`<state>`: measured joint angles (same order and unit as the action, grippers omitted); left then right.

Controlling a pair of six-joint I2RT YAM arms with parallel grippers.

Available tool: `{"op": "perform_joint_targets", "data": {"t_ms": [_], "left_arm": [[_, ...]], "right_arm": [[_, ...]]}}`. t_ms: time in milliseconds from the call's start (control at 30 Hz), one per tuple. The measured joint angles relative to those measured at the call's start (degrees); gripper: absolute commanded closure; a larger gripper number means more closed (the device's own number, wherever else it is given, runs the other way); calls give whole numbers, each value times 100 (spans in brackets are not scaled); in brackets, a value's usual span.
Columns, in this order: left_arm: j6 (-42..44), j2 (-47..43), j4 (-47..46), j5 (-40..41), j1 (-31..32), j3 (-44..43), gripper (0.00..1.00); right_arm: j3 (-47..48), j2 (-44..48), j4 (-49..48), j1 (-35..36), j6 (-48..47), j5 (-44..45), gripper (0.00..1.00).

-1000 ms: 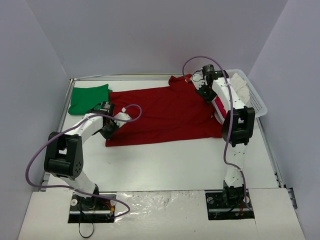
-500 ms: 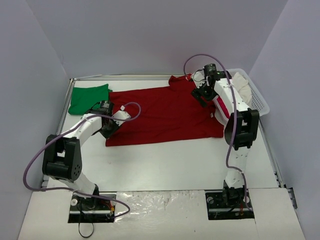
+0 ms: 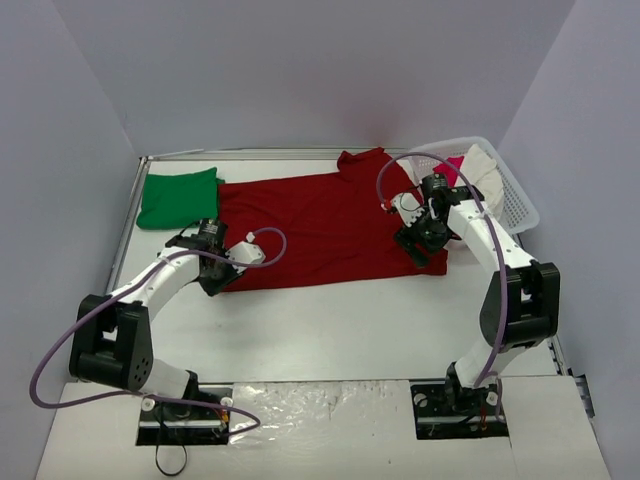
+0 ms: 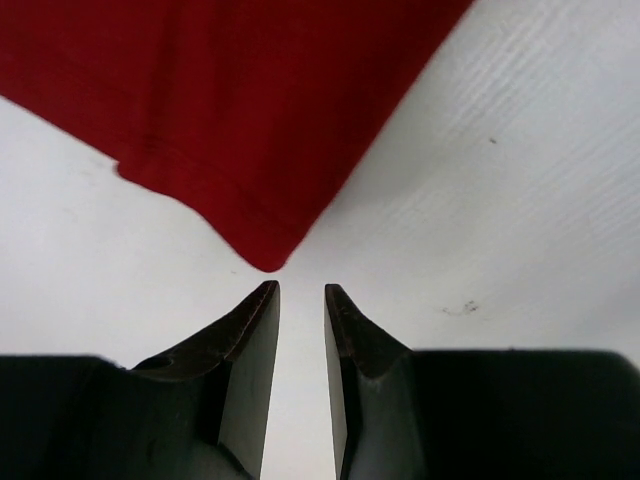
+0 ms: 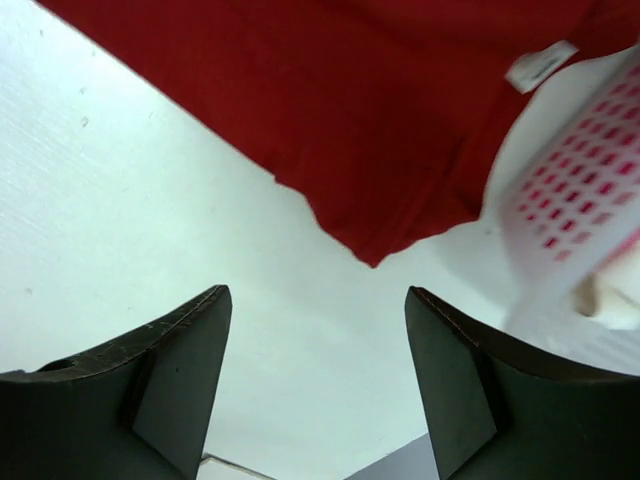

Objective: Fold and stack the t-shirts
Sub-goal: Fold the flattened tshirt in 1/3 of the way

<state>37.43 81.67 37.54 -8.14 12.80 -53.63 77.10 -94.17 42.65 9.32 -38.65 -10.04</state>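
One dark red t-shirt (image 3: 320, 225) spread, green t-shirt (image 3: 178, 197) folded, white tag (image 5: 540, 68) unreadable, left jaws narrow, right jaws wide

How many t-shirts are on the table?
2: dark red t-shirt spread flat in the middle; green t-shirt folded at the far-left corner. Cloth in the basket may hide more.

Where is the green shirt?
In the top view, the green shirt lies folded at the far left corner of the table, beside the red shirt, beyond the left pincer.
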Motion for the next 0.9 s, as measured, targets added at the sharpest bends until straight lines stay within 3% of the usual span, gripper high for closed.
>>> {"op": "perform_joint_targets", "data": {"t_ms": [467, 533, 567, 600, 900], "left_arm": [[341, 455, -776, 127, 103, 564, 76], [356, 533, -901, 181, 103, 564, 83], [365, 573, -955, 208, 103, 564, 94], [367, 590, -988, 234, 103, 564, 97], [417, 573, -1257, 313, 103, 656, 97]], "right_arm": [[-754, 437, -98, -35, 203, -31, 33], [-793, 483, -129, -35, 238, -22, 33], [-813, 492, -131, -35, 243, -4, 33], [-826, 492, -131, -35, 245, 26, 33], [-962, 463, -269, -155, 254, 365, 33]]}}
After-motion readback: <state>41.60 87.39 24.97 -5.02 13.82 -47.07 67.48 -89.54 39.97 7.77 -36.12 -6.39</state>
